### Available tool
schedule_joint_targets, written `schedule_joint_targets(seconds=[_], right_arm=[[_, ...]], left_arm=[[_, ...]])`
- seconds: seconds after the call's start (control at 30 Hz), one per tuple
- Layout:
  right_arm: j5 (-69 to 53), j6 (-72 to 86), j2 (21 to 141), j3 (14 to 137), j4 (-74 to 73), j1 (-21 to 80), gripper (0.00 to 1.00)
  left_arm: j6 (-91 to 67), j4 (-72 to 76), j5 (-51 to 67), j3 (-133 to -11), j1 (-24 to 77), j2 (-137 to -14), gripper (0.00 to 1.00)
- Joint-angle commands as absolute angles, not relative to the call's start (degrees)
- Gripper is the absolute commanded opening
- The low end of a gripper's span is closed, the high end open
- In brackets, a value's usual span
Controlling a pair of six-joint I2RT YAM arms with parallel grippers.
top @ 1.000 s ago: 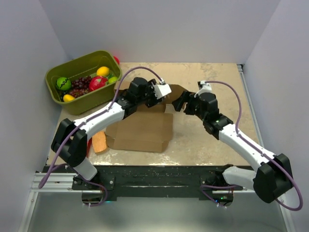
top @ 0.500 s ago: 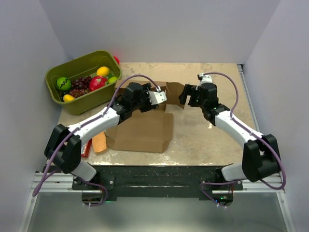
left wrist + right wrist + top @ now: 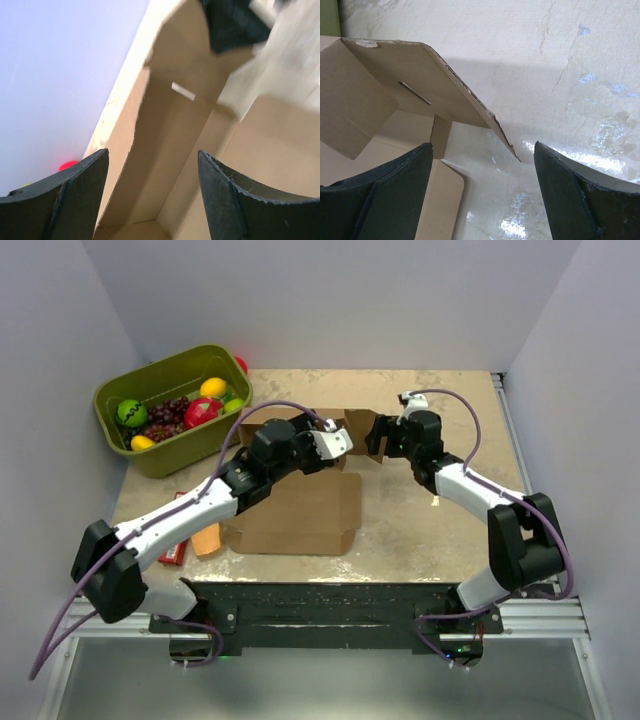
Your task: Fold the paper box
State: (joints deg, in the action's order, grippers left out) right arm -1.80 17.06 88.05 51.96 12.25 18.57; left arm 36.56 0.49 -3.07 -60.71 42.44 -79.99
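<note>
The paper box [image 3: 300, 510] lies partly unfolded near the middle of the counter [image 3: 430, 530], its wide flat panel toward the 6 o'clock edge and its raised flaps at the 12 o'clock end. The left claw [image 3: 335, 443] sits at those raised flaps, and its wrist view shows both fingers [image 3: 75, 200] spread wide with nothing between them, looking along a creased, upturned panel. The right claw [image 3: 378, 437] is at the 3 o'clock side of the same raised part; its fingers [image 3: 385, 195] are also parted and hold nothing, a slotted flap rising just ahead of them. At 10 o'clock stands an olive-green bin [image 3: 165, 455] with toy fruit. An orange block [image 3: 205, 538] rests just beside the box at 9 o'clock.
</note>
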Motion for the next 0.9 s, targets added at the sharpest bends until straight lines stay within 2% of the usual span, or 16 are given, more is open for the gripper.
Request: schedule_joint_targets(seconds=[0.0, 0.07, 0.23, 0.37, 0.5, 0.73, 0.87], right_arm=[[-2.7, 14.9, 89.1, 51.4, 18.1, 18.1, 0.82], [-3.1, 14.2, 90.2, 51.2, 19.1, 18.0, 0.77], [-3.3, 13.3, 91.5, 51.5, 20.1, 18.0, 0.67], [-3.6, 12.9, 91.5, 51.3, 20.6, 17.9, 0.61], [-4.1, 13.1, 91.5, 51.2, 20.4, 18.0, 0.56], [-4.5, 12.5, 90.8, 50.8, 20.1, 18.0, 0.49], [-4.7, 12.4, 90.7, 50.4, 19.9, 18.0, 0.45]], left_arm=[[23.5, 5.2, -1.0, -59.8, 46.7, -75.1, 0.74], [17.6, 6.8, -1.4, -58.5, 49.6, -75.8, 0.72], [5.0, 21.9, 3.7, -47.5, 51.2, -82.3, 0.63], [2.6, 31.3, 8.1, -43.7, 51.2, -89.7, 0.42], [1.8, 39.6, 11.4, -42.6, 51.2, -96.7, 0.35], [0.4, 42.5, 7.8, -41.6, 51.2, -105.7, 0.27], [-1.8, 42.5, 4.6, -39.9, 51.1, -108.5, 0.18]])
